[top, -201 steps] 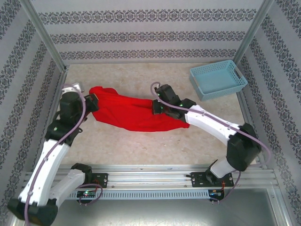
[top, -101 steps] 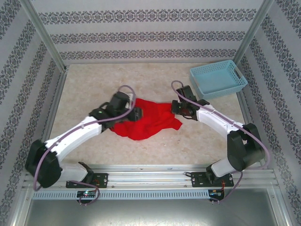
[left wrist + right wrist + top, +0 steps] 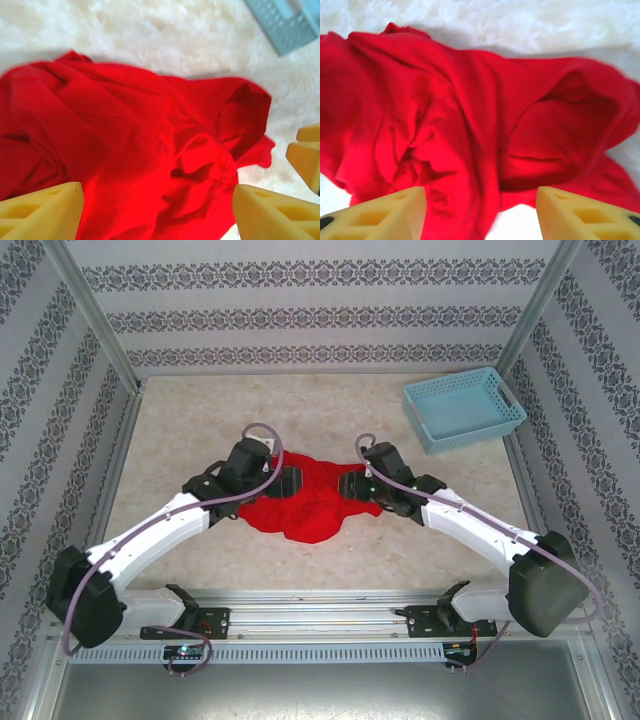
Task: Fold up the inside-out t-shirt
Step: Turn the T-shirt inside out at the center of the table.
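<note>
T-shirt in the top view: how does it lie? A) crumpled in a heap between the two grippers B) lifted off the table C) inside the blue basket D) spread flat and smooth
A: the red t-shirt lies bunched on the table between the open left gripper and the open right gripper, well apart from the basket.

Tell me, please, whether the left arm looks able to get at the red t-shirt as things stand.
Probably yes: the left claw hangs open directly over the crumpled t-shirt, nothing between them.
</note>
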`<state>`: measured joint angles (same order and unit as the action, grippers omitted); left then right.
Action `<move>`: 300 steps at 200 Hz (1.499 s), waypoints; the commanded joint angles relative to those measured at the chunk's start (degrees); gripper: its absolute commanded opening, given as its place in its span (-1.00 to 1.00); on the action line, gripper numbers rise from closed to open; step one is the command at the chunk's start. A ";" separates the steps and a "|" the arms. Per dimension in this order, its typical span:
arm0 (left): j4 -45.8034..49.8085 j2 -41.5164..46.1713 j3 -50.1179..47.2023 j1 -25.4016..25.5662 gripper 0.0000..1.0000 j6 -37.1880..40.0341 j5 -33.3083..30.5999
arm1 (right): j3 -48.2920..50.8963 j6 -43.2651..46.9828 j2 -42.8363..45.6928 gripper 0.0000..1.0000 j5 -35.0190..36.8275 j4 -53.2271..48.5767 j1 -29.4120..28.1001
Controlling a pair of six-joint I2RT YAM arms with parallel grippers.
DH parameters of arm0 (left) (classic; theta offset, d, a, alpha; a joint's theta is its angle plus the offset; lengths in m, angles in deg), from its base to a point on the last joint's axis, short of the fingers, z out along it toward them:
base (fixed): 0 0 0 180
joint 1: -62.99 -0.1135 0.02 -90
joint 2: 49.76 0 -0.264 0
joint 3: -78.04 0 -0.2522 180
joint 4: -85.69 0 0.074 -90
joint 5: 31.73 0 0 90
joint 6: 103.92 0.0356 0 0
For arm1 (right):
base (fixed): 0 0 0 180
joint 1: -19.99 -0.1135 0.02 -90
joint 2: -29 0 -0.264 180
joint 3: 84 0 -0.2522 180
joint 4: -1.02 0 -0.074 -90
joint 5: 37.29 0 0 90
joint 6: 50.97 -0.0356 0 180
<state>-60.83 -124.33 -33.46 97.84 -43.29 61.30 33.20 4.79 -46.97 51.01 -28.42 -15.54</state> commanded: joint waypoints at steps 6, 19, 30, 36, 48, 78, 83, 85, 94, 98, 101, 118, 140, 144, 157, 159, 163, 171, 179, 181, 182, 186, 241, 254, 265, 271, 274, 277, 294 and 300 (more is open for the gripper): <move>2.92 -6.95 4.10 3.63 0.51 2.55 0.72 | 2.18 -5.08 -4.87 0.23 -4.29 6.13 -0.70; 3.43 -10.29 5.30 4.26 0.49 1.78 -0.54 | 2.54 -6.71 -7.44 0.23 -6.73 8.67 -0.72; 4.51 -12.81 6.21 4.28 0.46 0.71 -2.51 | 2.70 -7.77 -9.29 0.23 -7.78 10.28 -0.77; 4.86 -14.16 6.48 4.27 0.44 0.46 -3.29 | 2.72 -8.21 -10.16 0.23 -7.87 11.13 -0.78; 5.03 -16.72 7.20 4.27 0.38 0.45 -3.47 | 2.47 -8.78 -12.03 0.22 -8.12 11.87 -0.77; 5.85 -20.53 8.08 3.89 -0.17 0.10 -4.72 | 1.28 -8.18 -15.00 -0.20 -9.95 12.64 -0.76; 5.66 -20.34 7.61 3.62 -0.28 0.05 -4.72 | 1.23 -7.80 -14.90 -0.30 -9.71 12.36 -0.70; 5.54 -20.13 7.54 3.46 -0.33 0.09 -4.59 | 1.16 -7.52 -14.82 -0.34 -9.44 12.19 -0.71; 4.58 -18.85 6.26 2.80 -0.55 0.03 -4.44 | 1.14 -6.66 -13.93 -0.54 -8.06 11.00 -0.56; 4.14 -18.03 5.63 2.44 -0.64 -0.03 -4.59 | 1.14 -6.24 -13.40 -0.65 -7.32 10.25 -0.39; 3.83 -17.30 5.12 2.12 -0.71 -0.18 -4.61 | 1.14 -5.87 -12.91 -0.73 -6.62 9.71 -0.23; 0.98 -12.09 1.53 -0.21 -0.99 -0.53 -3.44 | 1.79 -4.08 -9.39 -1.00 -4.05 6.99 1.61; -4.59 -3.01 -4.44 -3.52 -1.00 -1.42 -1.91 | 4.74 -2.93 -2.72 -1.00 -3.82 6.16 5.68; -5.34 -1.60 -5.28 -4.09 -1.00 -1.58 -1.53 | 5.25 -2.77 -1.56 -1.00 -3.81 5.92 6.33; -7.46 2.30 -7.64 -5.73 -1.00 -2.01 0.35 | 6.50 -2.39 1.43 -1.00 -3.85 4.40 8.23; -7.89 2.75 -8.01 -5.88 -1.00 -2.08 0.67 | 6.54 -2.31 1.61 -1.00 -3.85 4.29 8.30; -8.66 3.55 -8.63 -6.03 -1.00 -2.09 1.37 | 6.93 -2.17 2.26 -1.00 -3.77 3.93 8.67; -10.14 4.72 -9.74 -6.26 -1.00 -2.31 2.49 | 7.55 -1.82 2.98 -1.00 -3.66 3.58 8.91; -11.88 4.81 -10.67 -6.34 -1.00 -2.70 4.14 | 7.94 -1.54 2.96 -0.98 -3.73 3.38 9.01; -12.27 4.66 -10.87 -6.37 -1.00 -2.75 4.74 | 7.98 -1.49 2.89 -0.96 -3.81 3.38 8.95; -12.44 4.59 -10.92 -6.33 -1.00 -2.78 5.03 | 7.98 -1.47 2.86 -0.95 -3.83 3.33 8.92; -13.32 4.14 -11.19 -6.32 -1.00 -2.83 6.34 | 8.06 -1.36 2.49 -0.92 -4.03 3.33 8.90; -18.99 -3.32 -11.96 -3.89 -1.00 -4.60 13.51 | 2.85 4.18 4.45 0.08 11.49 -6.72 -0.19; -19.72 -3.18 -12.67 -3.68 -1.00 -4.53 13.50 | 2.14 4.49 5.50 0.01 10.08 -5.87 -2.37; -19.88 -2.98 -13.03 -3.62 -1.00 -4.14 13.43 | 2.28 3.80 5.18 -0.03 5.84 -2.91 -3.57; -19.87 -2.79 -13.21 -3.56 -1.00 -3.96 13.43 | 2.41 3.18 4.30 -0.03 3.45 -0.94 -4.19; -19.96 -2.65 -13.33 -3.46 -1.00 -3.84 13.53 | 2.32 2.82 3.72 -0.04 2.57 -0.10 -4.49; -20.06 -2.58 -13.49 -3.38 -1.00 -3.73 13.50 | 2.21 2.49 3.00 -0.04 1.61 0.61 -4.78; -20.92 -1.85 -14.50 -2.80 -1.00 -3.42 13.76 | 0.98 0.61 -1.97 -0.10 -1.65 4.59 -5.86; -21.24 -1.47 -14.95 -2.59 -1.00 -3.49 13.80 | 0.43 0.02 -3.79 -0.13 -2.86 5.83 -6.18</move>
<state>-78.11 -127.89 -46.77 93.88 -47.00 74.15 35.74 7.02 -45.09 53.35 -28.23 -20.45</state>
